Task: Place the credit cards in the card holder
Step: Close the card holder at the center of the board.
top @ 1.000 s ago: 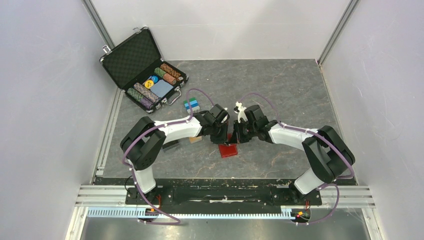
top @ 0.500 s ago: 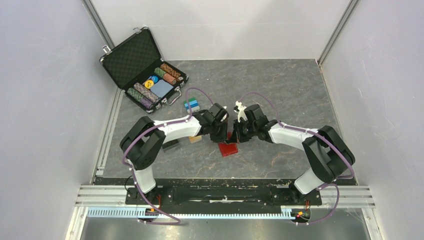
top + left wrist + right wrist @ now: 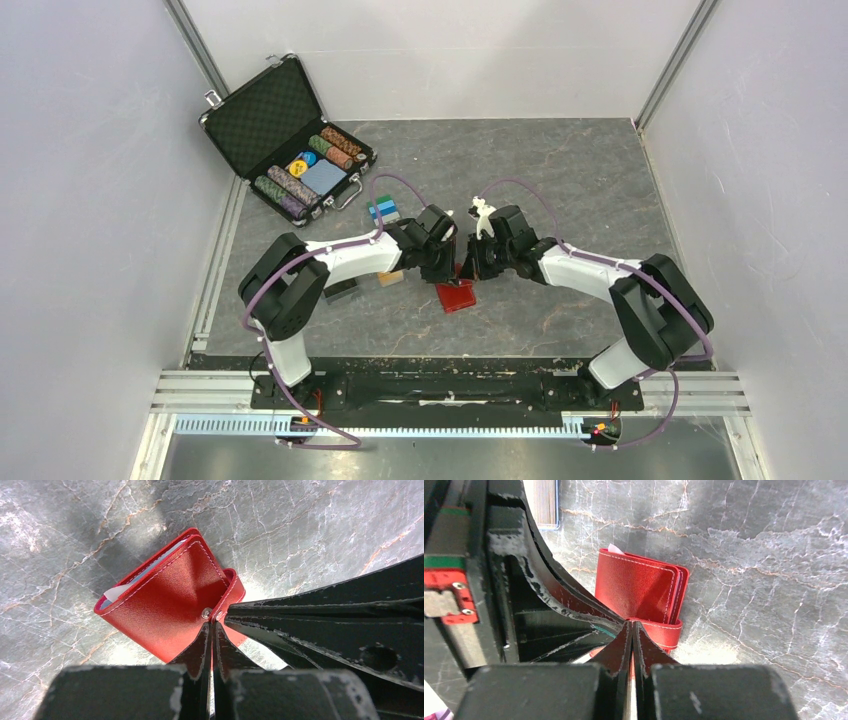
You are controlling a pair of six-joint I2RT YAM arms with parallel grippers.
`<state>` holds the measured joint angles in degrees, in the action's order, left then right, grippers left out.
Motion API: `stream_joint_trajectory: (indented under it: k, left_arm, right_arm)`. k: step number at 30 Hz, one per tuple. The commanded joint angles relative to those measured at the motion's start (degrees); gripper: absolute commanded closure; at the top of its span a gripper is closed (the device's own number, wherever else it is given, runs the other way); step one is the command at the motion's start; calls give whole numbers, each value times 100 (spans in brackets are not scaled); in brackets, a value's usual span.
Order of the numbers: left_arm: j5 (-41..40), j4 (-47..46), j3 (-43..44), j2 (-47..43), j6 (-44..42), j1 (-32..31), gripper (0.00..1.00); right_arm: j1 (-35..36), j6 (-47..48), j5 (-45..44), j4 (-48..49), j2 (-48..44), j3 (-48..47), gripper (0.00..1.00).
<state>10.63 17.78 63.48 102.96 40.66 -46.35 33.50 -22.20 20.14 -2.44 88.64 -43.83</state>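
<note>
At worktop (image 3: 580, 190) centre | left gripper (image 3: 211, 625) jaws pressed together, tips on snap tab | card holder (image 3: 165, 605) folded flat, credit cards (image 3: 116, 593) edge-on inside; 1 pale card (image 3: 390, 278) seems loose leftward | right gripper (image 3: 631, 625) jaws likewise closed, touching strap | step: likely snapping shut; next: firm press, no skid | room: chip case (image 3: 262, 120) far-left, open right

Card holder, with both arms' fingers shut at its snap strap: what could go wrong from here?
The left gripper and right gripper meet tip to tip at the strap, so they could jam or knock each other. A pale card pokes out of the card holder at its open edge; a tug might slide it out.
</note>
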Motion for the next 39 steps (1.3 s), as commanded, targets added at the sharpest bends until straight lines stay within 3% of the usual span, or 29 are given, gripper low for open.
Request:
stream_joint_trajectory:
  k: [1, 23, 39]
  left_arm:
    - [-96, -44, 235, -241, -108, 54, 98]
    - [165, 159, 349, 381, -29, 144, 98]
    - [124, 37, 305, -91, 46, 152, 98]
  right_arm:
    - [-45, 131, -185, 75, -159, -286, 100]
    - [-45, 167, 257, 50, 350, -187, 100]
    - [-54, 133, 124, 15, 226, -247, 100]
